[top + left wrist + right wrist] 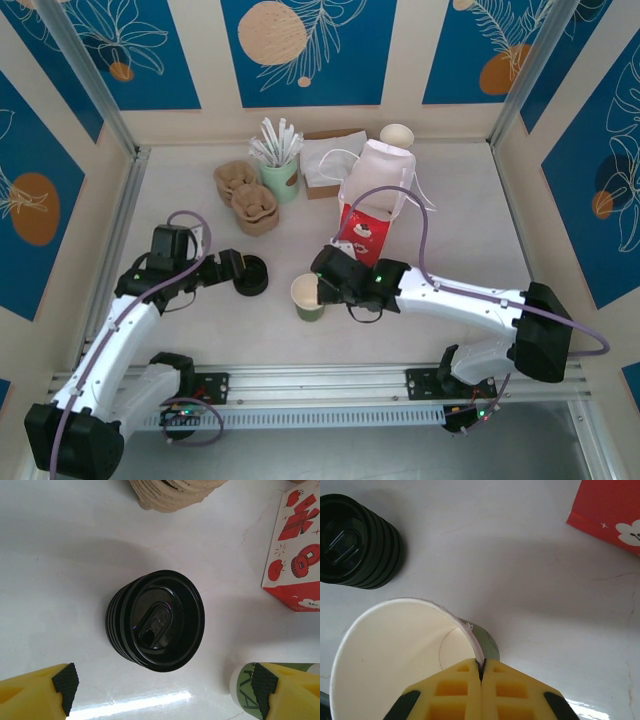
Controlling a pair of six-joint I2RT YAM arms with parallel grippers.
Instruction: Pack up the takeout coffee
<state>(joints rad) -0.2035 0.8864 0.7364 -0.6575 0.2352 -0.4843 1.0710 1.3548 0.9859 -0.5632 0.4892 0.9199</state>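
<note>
The right hand (481, 667) is closed on the rim of the coffee cup (395, 650), one yellow finger inside the wall and one outside, pressed together with only the paper between them. The coffee cup (309, 297) stands upright near the middle of the table's (450, 200) near edge. It has greenish sides, a white inside, and no lid on top. In the top view the right hand (325, 290) reaches it from the right.

Just to the cup's left, toward the left edge, is a stack of black lids (251, 275). The left hand (164, 686) hovers above the stack (155, 620) with its fingers spread wide apart, gripping nothing.

Behind the cup, toward the table's middle, a red bag (372, 215) stands upright with its white top open.
</note>
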